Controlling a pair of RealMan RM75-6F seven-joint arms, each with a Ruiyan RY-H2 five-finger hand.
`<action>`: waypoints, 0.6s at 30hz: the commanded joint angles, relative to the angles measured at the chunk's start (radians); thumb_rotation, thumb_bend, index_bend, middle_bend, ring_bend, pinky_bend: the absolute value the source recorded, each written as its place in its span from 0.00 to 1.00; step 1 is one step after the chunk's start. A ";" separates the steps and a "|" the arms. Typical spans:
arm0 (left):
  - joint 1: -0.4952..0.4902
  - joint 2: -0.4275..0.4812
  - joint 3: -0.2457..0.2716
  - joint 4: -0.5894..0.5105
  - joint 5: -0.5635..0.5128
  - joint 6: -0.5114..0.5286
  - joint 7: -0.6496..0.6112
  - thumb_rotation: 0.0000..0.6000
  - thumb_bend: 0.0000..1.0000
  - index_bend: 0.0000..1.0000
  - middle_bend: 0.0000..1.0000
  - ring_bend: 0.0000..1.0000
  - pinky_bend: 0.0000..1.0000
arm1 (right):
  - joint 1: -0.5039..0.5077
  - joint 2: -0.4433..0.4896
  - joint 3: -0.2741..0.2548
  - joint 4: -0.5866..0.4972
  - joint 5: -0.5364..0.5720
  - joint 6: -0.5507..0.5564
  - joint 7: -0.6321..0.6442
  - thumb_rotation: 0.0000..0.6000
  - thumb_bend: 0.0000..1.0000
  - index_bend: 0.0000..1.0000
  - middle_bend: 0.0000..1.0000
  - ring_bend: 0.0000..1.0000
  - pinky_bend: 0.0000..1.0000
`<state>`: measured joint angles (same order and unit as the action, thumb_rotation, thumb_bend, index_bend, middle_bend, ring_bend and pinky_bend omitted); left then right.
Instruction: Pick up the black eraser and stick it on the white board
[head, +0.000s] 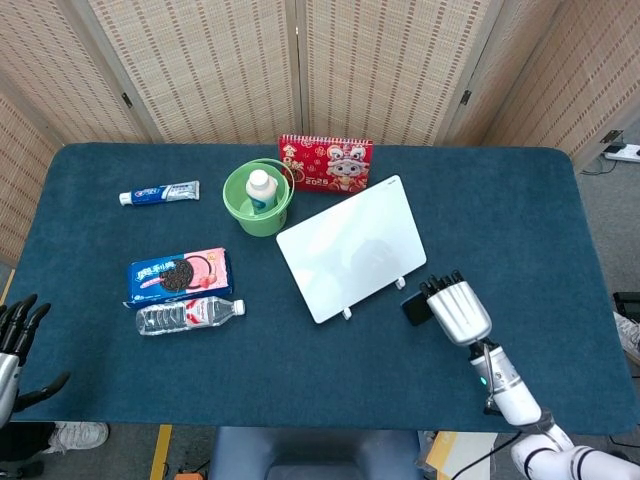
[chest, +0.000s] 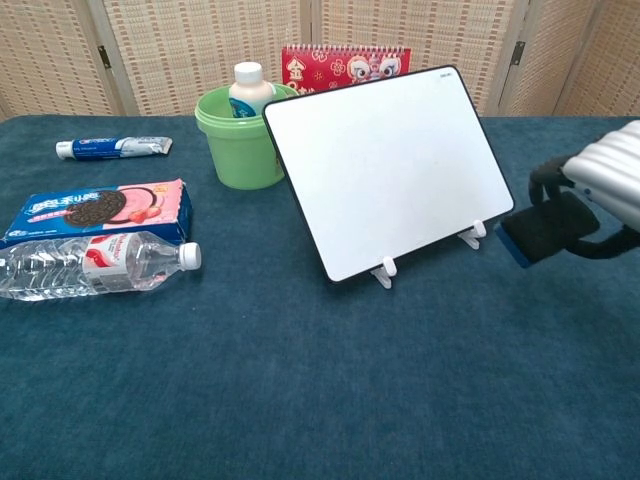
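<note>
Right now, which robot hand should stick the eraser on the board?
The right hand. It already holds the black eraser up off the table, just beside the white board. The left hand holds nothing and sits far off at the table's other edge.
</note>
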<state>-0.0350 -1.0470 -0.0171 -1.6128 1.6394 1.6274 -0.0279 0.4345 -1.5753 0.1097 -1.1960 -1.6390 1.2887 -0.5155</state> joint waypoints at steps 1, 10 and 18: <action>-0.001 0.002 0.001 -0.001 0.001 -0.002 -0.002 1.00 0.19 0.00 0.00 0.00 0.01 | 0.083 -0.131 0.070 0.142 -0.014 0.043 0.007 1.00 0.25 0.60 0.51 0.54 0.47; -0.001 0.018 0.005 0.001 0.004 -0.002 -0.041 1.00 0.19 0.00 0.00 0.00 0.01 | 0.236 -0.407 0.169 0.476 -0.019 0.169 0.045 1.00 0.25 0.60 0.51 0.54 0.47; 0.003 0.032 0.007 0.002 0.011 0.010 -0.083 1.00 0.19 0.00 0.00 0.00 0.01 | 0.347 -0.531 0.207 0.685 0.037 0.137 0.050 1.00 0.25 0.58 0.47 0.52 0.47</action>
<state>-0.0328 -1.0162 -0.0102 -1.6108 1.6489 1.6359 -0.1093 0.7505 -2.0729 0.2989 -0.5502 -1.6225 1.4322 -0.4685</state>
